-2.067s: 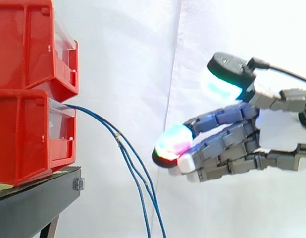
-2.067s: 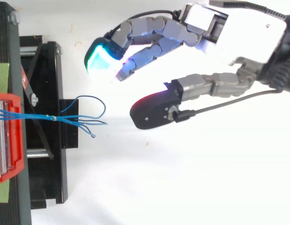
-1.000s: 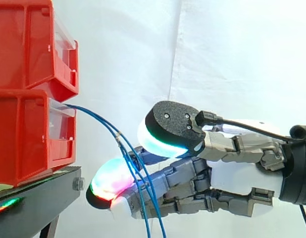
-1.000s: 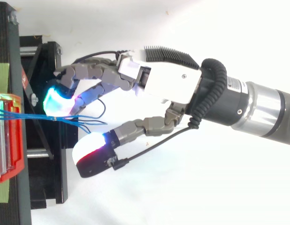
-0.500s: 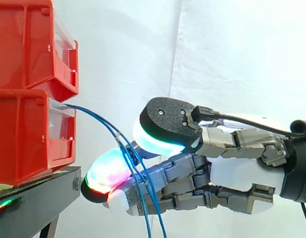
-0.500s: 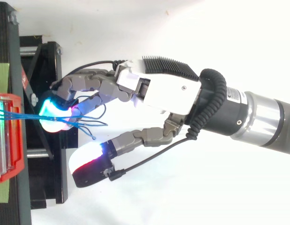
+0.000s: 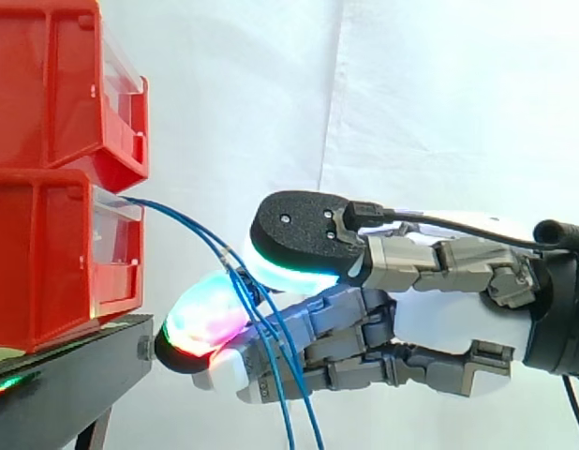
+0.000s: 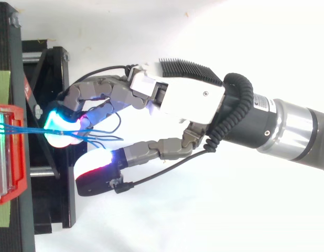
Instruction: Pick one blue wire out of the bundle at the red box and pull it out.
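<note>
Side view puts my hand (image 7: 439, 323) in the lower right of the frame, reaching toward the left, where 2 stacked red plastic bins (image 7: 55, 253) sit on a black metal stand (image 7: 74, 375) before the white cloth curtain (image 7: 411, 112). The bundle of thin blue wires (image 7: 224, 253) leaves the clear front of the lower bin in the middle left, slopes down to a small tie, then drops to the bottom edge. On the way down it crosses in front of my fingers, under my black-backed thumb pad (image 7: 299, 239) with its cyan-green glow and just right of my fingertips (image 7: 205, 323), which glow green and magenta near the stand's upper edge. In the top view the wires (image 8: 33, 130) run from the red bin (image 8: 10, 157) at the left edge to my fingertips (image 8: 60, 123) and touch them, and their loose ends curl just right of the pads, under my bent fingers. My thumb (image 8: 96, 178) lies lower in that frame, apart from the wires and fingers, so my hand (image 8: 188, 102) is spread, not clenched. I cannot tell whether any 1 wire is caught between neighbouring fingers.
</note>
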{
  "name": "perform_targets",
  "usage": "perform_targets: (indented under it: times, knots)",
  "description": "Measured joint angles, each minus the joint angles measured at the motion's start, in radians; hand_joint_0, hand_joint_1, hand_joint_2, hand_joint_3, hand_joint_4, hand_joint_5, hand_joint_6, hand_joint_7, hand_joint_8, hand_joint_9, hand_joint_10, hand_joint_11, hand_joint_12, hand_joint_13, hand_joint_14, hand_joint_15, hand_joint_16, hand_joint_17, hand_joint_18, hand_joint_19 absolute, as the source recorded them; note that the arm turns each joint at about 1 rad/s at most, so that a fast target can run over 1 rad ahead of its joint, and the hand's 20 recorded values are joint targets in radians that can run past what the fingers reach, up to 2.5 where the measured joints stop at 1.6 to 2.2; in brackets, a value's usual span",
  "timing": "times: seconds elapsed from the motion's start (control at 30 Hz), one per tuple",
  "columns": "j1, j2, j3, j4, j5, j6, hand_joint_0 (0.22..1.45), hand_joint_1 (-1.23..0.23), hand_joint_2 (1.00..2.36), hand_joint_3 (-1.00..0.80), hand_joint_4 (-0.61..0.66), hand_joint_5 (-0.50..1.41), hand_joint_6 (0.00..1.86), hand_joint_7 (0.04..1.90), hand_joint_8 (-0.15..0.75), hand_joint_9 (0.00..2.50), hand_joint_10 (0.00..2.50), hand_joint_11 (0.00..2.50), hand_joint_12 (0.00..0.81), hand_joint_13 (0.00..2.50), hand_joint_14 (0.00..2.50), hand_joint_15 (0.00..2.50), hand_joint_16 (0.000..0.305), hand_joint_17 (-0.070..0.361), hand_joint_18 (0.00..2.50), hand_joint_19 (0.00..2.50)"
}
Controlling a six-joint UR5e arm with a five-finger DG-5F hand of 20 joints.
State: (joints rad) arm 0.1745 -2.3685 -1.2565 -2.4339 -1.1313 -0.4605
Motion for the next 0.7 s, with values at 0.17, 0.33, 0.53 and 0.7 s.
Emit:
perform_targets:
  times: [0.17, 0.33, 0.53, 0.7]
  knots:
    - [-0.002, 0.0, 0.013, -0.007, -0.001, 0.0, 0.56, -0.66, 1.01, -0.35, 0.23, -0.16, 0.88, 0.91, 0.333, 0.79, 0.01, 0.37, 0.414, 0.47, 0.01, 0.19, 0.056, 0.125, 0.37, 0.24]
    - [-0.003, 0.0, 0.024, -0.014, 0.0, 0.0, 0.56, -0.65, 1.01, -0.29, 0.23, -0.15, 0.88, 0.97, 0.335, 0.81, 0.01, 0.38, 0.419, 0.49, 0.01, 0.19, 0.055, 0.124, 0.38, 0.25]
    - [-0.003, 0.0, 0.037, -0.024, 0.001, 0.0, 0.56, -0.64, 1.01, -0.24, 0.23, -0.15, 0.89, 1.0, 0.338, 0.82, 0.01, 0.39, 0.418, 0.5, 0.01, 0.21, 0.055, 0.124, 0.39, 0.25]
    - [-0.003, 0.0, 0.041, -0.028, 0.001, 0.0, 0.56, -0.65, 1.01, -0.21, 0.23, -0.15, 0.91, 0.99, 0.351, 0.84, 0.01, 0.41, 0.431, 0.53, 0.01, 0.22, 0.058, 0.131, 0.43, 0.25]
